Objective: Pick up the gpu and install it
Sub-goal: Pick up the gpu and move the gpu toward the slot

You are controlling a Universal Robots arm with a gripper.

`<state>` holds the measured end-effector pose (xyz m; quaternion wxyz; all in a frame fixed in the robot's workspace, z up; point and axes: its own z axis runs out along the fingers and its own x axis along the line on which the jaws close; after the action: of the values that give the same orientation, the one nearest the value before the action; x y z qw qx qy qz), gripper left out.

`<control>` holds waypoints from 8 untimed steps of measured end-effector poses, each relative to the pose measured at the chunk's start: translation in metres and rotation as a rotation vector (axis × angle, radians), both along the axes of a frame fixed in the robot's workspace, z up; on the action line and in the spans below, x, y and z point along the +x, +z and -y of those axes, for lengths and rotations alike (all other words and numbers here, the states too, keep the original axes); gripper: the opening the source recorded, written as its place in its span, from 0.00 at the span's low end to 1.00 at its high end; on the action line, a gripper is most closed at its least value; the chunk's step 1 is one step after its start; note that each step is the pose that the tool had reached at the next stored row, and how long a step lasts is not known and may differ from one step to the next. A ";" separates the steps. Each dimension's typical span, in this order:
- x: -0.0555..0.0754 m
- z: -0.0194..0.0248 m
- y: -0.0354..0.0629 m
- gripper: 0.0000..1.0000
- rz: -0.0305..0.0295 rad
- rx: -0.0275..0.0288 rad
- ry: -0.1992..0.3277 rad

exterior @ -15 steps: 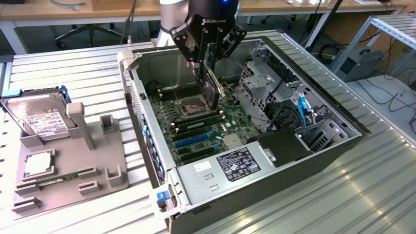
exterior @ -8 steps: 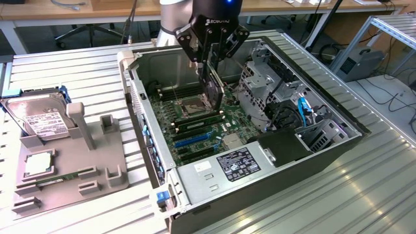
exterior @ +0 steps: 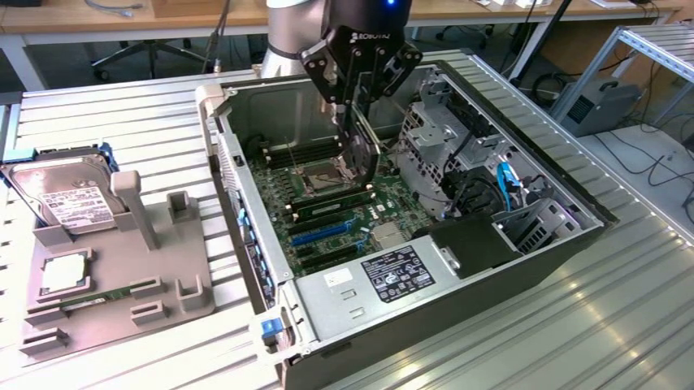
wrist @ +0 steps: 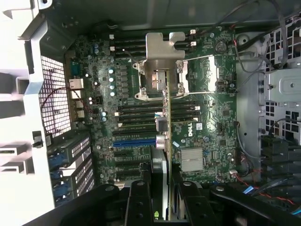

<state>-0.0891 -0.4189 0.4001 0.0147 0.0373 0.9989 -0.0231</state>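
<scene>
Gripper [exterior: 353,99] clamped on the gpu [exterior: 365,158] at its upper end, inside the open computer case [exterior: 509,272]. Card hanging upright over the motherboard [exterior: 325,223], silver bracket [wrist: 164,46] at the lower end, just above the processor socket [exterior: 323,175]. Well apart at the exterior view's left, a hard drive [exterior: 67,199] on a grey holder [exterior: 130,268].

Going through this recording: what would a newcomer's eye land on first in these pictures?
The open computer case lies on the slatted metal table with its motherboard exposed. Over its middle hangs the gripper, shut on the gpu, held on edge above the motherboard beside the processor socket. On the exterior view's left, a grey fixture carries a silver hard drive.
</scene>
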 end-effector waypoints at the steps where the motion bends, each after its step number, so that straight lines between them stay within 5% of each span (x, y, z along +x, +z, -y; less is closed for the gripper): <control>1: 0.001 0.0000 -0.0002 0.27 0.0000 -0.0001 0.000; 8: 0.007 0.0000 -0.0011 0.27 0.0000 -0.0012 0.000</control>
<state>-0.0820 -0.4189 0.3990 0.0148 0.0372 0.9989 -0.0237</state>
